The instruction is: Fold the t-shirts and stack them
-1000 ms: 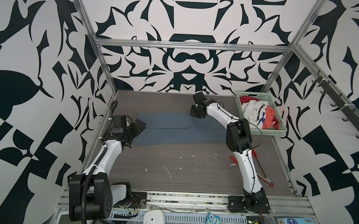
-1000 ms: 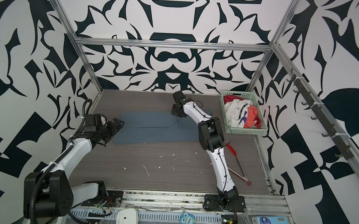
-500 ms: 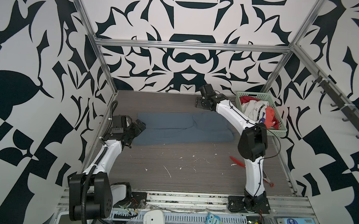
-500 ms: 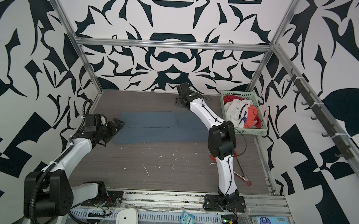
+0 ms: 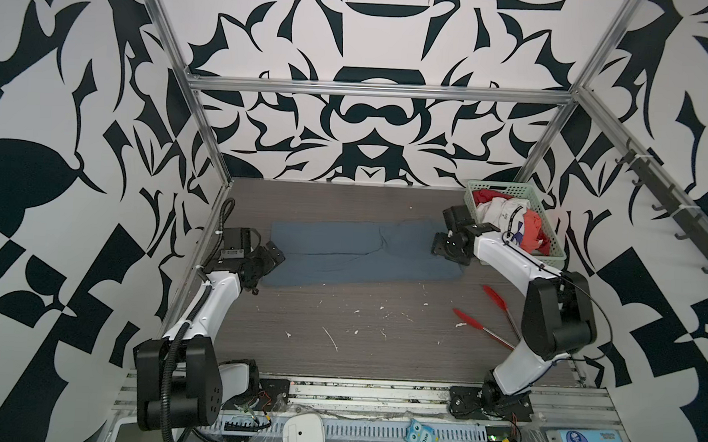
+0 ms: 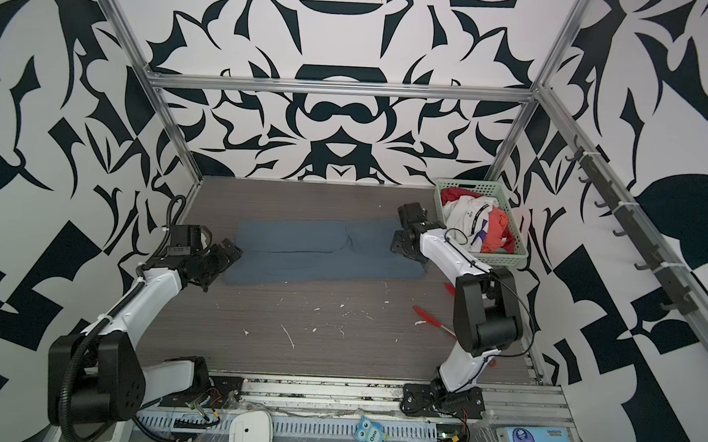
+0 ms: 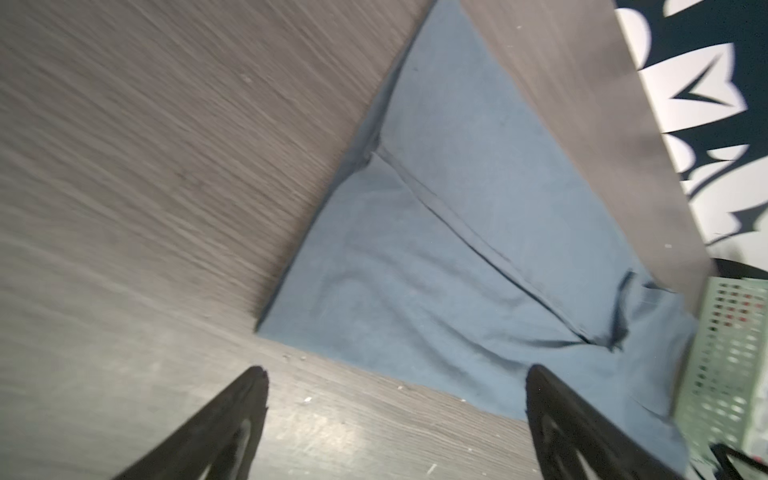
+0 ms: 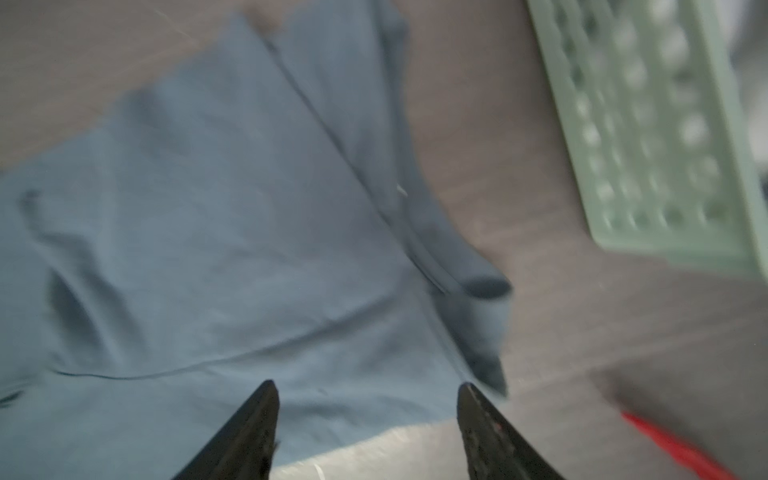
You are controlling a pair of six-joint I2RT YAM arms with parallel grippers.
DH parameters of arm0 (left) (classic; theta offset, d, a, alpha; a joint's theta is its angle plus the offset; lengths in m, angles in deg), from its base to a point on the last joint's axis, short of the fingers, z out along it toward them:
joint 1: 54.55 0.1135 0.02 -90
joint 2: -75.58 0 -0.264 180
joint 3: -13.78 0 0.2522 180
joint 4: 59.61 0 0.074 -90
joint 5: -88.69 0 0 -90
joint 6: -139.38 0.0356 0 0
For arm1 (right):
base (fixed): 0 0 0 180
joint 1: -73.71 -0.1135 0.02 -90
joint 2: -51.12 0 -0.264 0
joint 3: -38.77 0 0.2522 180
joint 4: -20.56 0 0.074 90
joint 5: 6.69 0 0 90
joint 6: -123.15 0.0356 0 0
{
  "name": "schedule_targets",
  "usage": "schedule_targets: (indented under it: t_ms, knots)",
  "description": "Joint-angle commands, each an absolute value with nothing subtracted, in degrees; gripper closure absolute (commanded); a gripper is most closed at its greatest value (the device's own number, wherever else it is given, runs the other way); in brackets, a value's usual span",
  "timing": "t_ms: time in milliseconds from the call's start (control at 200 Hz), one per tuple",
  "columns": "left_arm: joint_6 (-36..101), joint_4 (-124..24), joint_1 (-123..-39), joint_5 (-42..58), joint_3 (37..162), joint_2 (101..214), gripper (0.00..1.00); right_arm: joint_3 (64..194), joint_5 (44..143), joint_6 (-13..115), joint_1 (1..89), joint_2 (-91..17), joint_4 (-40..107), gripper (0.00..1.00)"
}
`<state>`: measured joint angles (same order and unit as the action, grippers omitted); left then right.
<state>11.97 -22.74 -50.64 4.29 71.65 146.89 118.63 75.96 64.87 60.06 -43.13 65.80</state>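
My left gripper [image 7: 395,386] and right gripper [image 8: 368,403] hang released and empty at the ends of the folded blue shirt [image 5: 363,251], and I judge a low pass could snag and unfold it.

Both top views high over the near edge, angled down toward the far wall, whole table [image 5: 378,356] in frame, left wrist view low over the blue shirt [image 7: 457,249], facing right toward the basket [image 7: 723,353], right wrist view close, blurred, sharing shirt and basket.

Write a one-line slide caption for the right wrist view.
Open right end effector over the blue-grey t-shirt, with the green basket and red tongs beside it.
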Motion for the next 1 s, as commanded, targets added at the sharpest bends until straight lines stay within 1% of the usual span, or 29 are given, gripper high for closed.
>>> schedule_targets:
  t_ms: [0,130,210,285,375,505,685,835,995]
  knots:
    - [12.9,-18.5,-50.2,0.5,73.4,149.7,0.01,115.7,78.1,66.6,60.4,-37.9,61.5,0.28]
    - [11.0,-20.9,-50.2,0.2,74.5,154.0,0.01,115.7,79.8,66.9,61.9,-36.7,63.0,0.28]
    - [11.7,-22.5,-50.2,0.3,78.2,156.9,0.00,115.1,82.3,70.9,61.8,-35.6,62.8,0.30]
    - [13.0,-24.6,-50.2,5.4,82.9,160.7,0.00,112.5,86.6,75.5,60.1,-34.4,57.9,0.33]
    - [13.5,-25.2,-50.7,10.3,89.3,166.3,0.00,110.3,84.6,80.1,57.0,-34.6,52.9,0.33]
    - [12.8,-27.5,-51.8,13.5,96.1,173.8,0.01,110.0,82.9,85.3,56.3,-39.8,48.7,0.32]
    - [10.8,-29.4,-53.1,16.9,103.2,183.5,0.00,114.2,80.3,87.2,56.0,-47.1,45.6,0.32]
    - [10.4,-30.5,-53.9,14.9,102.1,186.2,0.00,120.3,76.5,88.2,56.0,-53.8,50.1,0.32]
    - [9.5,-29.5,-53.7,9.0,96.8,185.8,0.01,127.4,74.1,87.5,56.2,-60.7,55.8,0.31]
